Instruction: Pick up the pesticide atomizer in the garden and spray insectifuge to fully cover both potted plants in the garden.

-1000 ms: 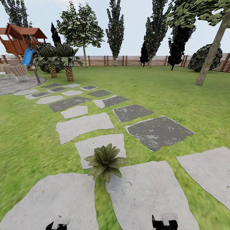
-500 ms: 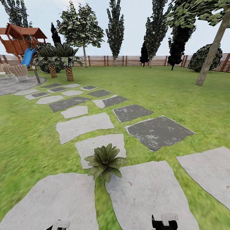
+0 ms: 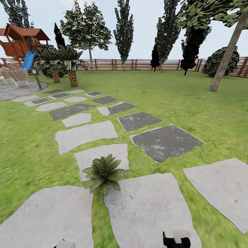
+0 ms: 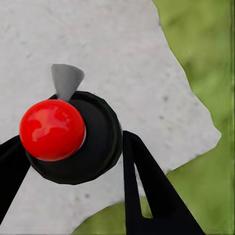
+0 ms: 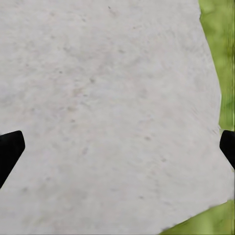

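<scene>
One potted plant, a low rosette of pale-speckled green leaves, sits between the stepping stones just ahead; its pot is hidden under the leaves. The other potted plant is out of view. In the left wrist view the atomizer, with a black body, red ball cap and grey nozzle, is clamped between the black fingers of my left gripper. That gripper just shows at the head view's lower edge. My right gripper hangs open over a pale stone, its fingertips far apart.
Grey stepping stones lead across the lawn to a round patio with chairs. Palms and a play tower with a blue slide stand at the far left. A leaning trunk is on the right, with the slatted fence behind.
The whole head view has shifted, so the plant and stones sit a little further left: the camera moved. My left gripper shows lower at the picture's edge.
</scene>
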You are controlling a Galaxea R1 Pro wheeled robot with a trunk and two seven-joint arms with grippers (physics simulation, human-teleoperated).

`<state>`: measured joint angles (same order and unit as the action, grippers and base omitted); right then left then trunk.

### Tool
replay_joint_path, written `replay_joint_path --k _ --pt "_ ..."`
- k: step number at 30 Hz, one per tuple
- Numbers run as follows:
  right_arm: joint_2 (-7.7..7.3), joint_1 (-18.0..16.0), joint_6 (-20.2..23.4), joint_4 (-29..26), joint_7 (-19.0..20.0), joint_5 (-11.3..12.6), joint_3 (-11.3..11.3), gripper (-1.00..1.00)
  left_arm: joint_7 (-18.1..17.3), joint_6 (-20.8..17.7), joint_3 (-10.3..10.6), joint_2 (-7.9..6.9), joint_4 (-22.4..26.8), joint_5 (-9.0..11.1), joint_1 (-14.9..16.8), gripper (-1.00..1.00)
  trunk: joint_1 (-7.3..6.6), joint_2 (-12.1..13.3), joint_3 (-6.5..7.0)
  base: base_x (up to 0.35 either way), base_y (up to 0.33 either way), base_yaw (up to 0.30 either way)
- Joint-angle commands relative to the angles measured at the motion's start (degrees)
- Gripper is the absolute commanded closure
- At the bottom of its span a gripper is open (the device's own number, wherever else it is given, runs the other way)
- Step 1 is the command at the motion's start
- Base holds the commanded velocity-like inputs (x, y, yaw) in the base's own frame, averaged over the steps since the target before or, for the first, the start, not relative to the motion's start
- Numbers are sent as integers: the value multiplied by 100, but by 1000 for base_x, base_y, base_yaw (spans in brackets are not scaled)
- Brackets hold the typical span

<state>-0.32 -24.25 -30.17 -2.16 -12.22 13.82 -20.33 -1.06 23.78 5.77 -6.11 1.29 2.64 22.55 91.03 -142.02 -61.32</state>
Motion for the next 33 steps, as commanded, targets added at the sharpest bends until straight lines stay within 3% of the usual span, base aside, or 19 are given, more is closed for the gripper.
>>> replay_joint_path --k 1,20,33 --pt "-2 -1 -7 -3 -17 41 -50 -100 -3 21 38 -3 -6 31 4 100 -1 -2 -14 0 -272 0" --pt "-11 -1 -7 -4 -30 58 -34 -100 9 20 38 -1 -6 34 4 100 -1 -2 -180 0 -273 -97" --pt "-10 -1 -13 -37 -48 51 -38 -100 21 5 38 -12 -6 52 4 100 -1 -2 -189 18 -275 -12"
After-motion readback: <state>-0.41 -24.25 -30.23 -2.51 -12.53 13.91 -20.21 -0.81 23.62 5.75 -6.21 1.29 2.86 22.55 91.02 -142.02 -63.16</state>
